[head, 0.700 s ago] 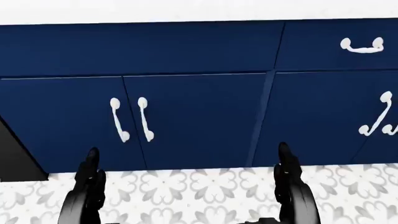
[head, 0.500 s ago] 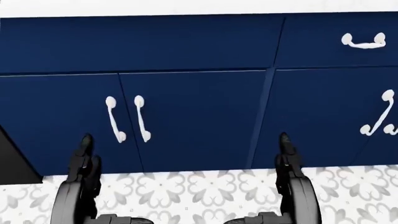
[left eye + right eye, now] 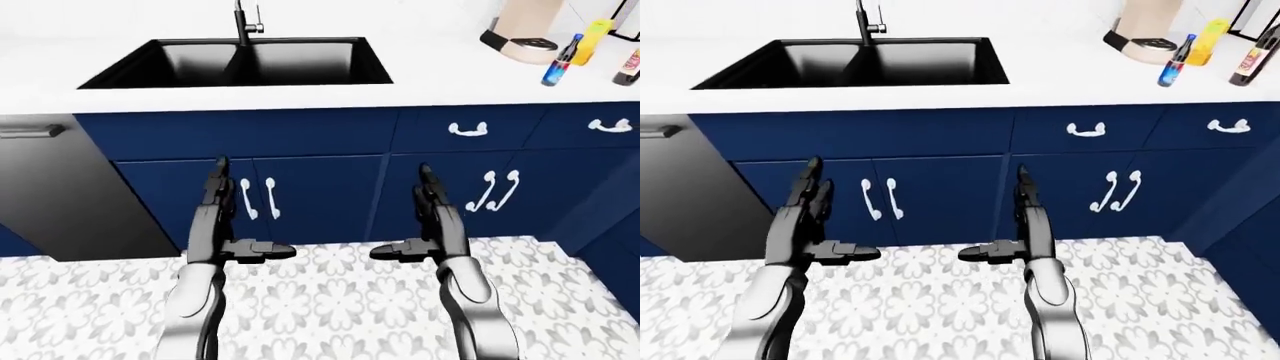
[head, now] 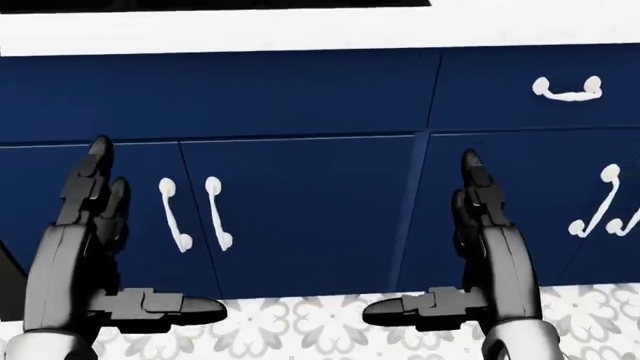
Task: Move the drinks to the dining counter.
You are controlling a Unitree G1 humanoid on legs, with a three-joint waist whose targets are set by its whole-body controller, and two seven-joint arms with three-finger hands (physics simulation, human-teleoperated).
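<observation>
Three drinks stand on the white counter at the top right of the eye views: a blue bottle [image 3: 1172, 64], a yellow bottle [image 3: 1202, 34] and a dark bottle [image 3: 1252, 60] at the frame edge. Both hands are held up well below and to the left of them, against the navy cabinet doors [image 3: 320, 195]. My left hand [image 3: 245, 214] is open, fingers straight up and thumb pointing inward. My right hand [image 3: 405, 214] mirrors it, open and holding nothing. The head view shows only the hands and cabinets, not the drinks.
A black double sink [image 3: 120, 75] with a dark faucet [image 3: 243, 19] is set in the counter above the hands. A steel dishwasher [image 3: 60, 187] is at the left. A beige appliance [image 3: 525, 30] stands by the bottles. Patterned floor tile [image 3: 330, 300] lies below.
In the head view both hands have risen from the bottom edge, and their thumbs now show. The whole picture has shifted slightly down, so the camera has moved.
</observation>
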